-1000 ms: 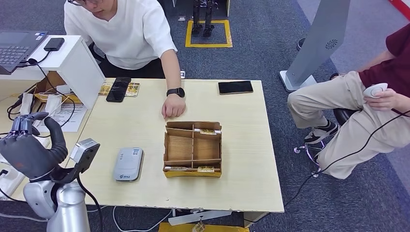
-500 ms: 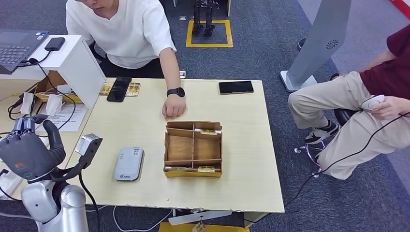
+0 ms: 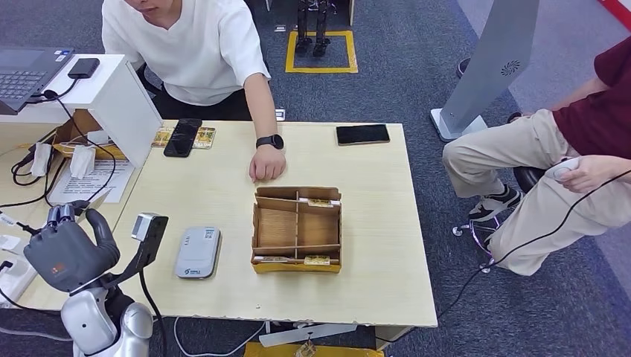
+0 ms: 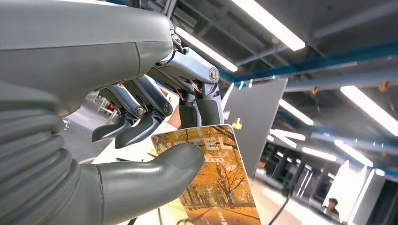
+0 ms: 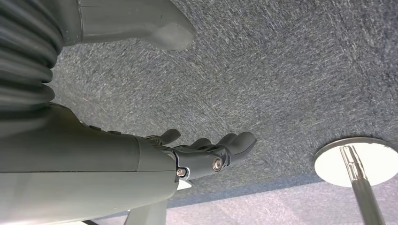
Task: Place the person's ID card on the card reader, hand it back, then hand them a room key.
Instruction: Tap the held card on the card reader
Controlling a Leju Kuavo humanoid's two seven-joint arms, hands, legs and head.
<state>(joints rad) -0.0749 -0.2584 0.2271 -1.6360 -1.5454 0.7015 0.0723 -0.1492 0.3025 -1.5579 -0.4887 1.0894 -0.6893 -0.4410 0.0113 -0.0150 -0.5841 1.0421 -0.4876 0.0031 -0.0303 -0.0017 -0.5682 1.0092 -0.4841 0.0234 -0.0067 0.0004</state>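
Note:
My left hand [image 3: 69, 255] is raised at the table's near-left corner. In the left wrist view the left hand [image 4: 94, 70] pinches a room key card [image 4: 223, 180] printed with orange autumn trees between the thumb and the fingers. The grey card reader [image 3: 198, 252] lies flat on the table to the right of this hand. A person in a white shirt sits across the table, their hand [image 3: 266, 165] resting on it. My right hand [image 5: 206, 150] hangs above the carpet, fingers loosely extended, holding nothing.
A cardboard box [image 3: 298, 229] with compartments sits mid-table, with key cards [image 3: 321, 202] at its far and near edges. Two black phones [image 3: 182, 137] [image 3: 362, 134] lie at the far edge. A white stand [image 3: 123, 104] and cables lie left. A seated person [image 3: 565, 149] is at right.
My left hand has come down and a little toward the table, still holding the card. The seated person's hand at right has dropped lower.

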